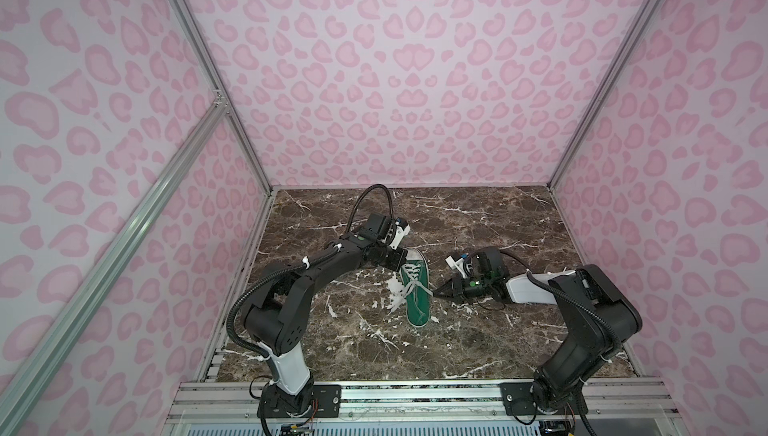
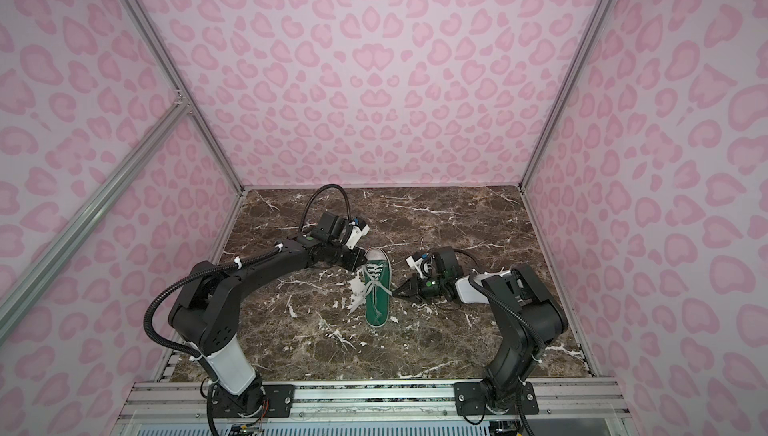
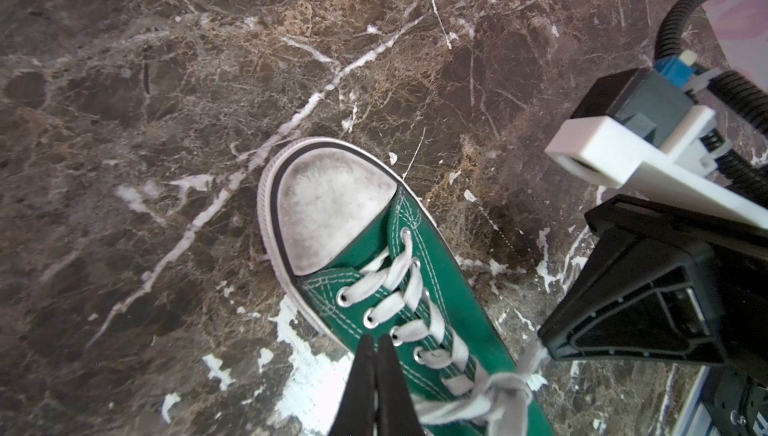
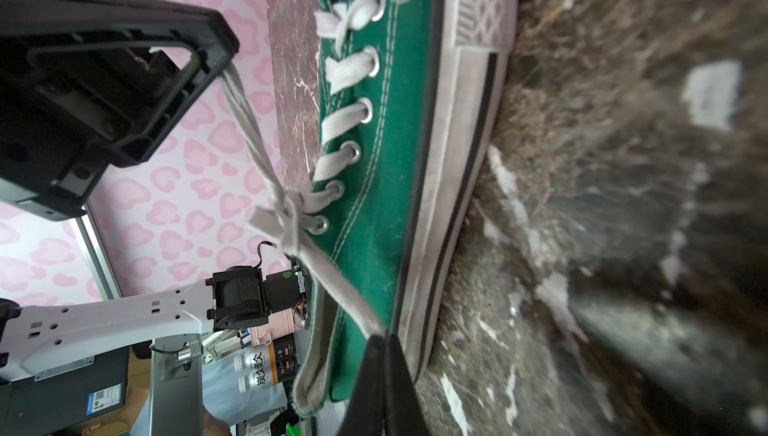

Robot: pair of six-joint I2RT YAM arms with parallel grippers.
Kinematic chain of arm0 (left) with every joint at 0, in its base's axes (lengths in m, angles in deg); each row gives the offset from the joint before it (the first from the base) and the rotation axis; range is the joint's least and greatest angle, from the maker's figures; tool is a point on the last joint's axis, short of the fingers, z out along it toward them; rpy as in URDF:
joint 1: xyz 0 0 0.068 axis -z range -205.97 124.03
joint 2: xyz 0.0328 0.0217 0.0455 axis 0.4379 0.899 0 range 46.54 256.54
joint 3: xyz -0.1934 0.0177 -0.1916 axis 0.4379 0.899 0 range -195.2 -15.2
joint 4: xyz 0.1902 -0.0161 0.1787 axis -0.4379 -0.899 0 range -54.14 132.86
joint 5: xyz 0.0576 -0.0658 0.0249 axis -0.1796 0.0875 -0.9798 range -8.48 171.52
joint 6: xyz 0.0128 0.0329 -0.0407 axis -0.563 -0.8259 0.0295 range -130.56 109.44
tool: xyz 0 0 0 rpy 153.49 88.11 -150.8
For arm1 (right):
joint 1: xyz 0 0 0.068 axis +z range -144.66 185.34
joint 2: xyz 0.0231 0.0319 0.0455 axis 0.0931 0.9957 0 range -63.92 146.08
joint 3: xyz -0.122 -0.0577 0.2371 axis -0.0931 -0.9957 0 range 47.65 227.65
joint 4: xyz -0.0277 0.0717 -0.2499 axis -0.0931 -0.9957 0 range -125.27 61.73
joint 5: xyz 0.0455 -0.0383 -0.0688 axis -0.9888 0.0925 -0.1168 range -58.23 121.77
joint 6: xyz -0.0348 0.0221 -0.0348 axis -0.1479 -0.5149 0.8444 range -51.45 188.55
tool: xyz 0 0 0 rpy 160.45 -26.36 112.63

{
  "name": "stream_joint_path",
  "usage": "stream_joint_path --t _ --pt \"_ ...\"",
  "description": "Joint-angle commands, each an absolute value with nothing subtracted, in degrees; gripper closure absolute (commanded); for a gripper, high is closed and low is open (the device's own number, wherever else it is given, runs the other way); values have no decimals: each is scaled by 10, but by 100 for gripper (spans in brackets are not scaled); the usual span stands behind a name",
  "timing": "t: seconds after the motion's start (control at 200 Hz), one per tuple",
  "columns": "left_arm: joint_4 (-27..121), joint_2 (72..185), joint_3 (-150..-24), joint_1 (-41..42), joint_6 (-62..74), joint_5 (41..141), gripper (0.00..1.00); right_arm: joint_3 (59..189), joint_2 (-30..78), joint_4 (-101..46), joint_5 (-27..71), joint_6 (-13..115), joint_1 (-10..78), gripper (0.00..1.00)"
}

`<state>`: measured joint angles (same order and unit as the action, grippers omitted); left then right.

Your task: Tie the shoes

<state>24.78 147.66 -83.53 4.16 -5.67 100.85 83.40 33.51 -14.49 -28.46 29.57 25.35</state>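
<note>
Green sneaker (image 1: 415, 288) on marble, both end effectors pinching lace ends

Pink leopard-print walls (image 1: 415, 81) in silver aluminium framing (image 1: 208, 60) enclose a dark brown, white-veined marble tabletop (image 1: 478, 214); a slotted rail (image 1: 415, 396) lines its near edge.

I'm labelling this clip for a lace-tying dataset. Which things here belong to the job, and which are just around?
Job:
- green sneaker, toe toward the back wall
- white laces, knotted near the top eyelets
- left gripper, shut on a lace strand
- right gripper, shut on a lace strand

Just around:
- marble tabletop
- pink patterned walls
- bottles beyond the cell
</note>
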Motion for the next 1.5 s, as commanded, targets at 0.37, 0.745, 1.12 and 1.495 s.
stream_joint_path --t 0.37,0.745,1.12,1.495 --pt "270 1470 -801 21 -67 980 97 805 319 -157 -212 298 233 100" --pt "270 1471 -793 16 -71 962 97 793 318 -171 -209 304 219 100" --pt "264 1463 -785 14 -82 939 97 792 318 -200 -210 328 205 100" --pt "257 1463 -787 14 -85 929 97 787 316 -208 -207 335 190 100"
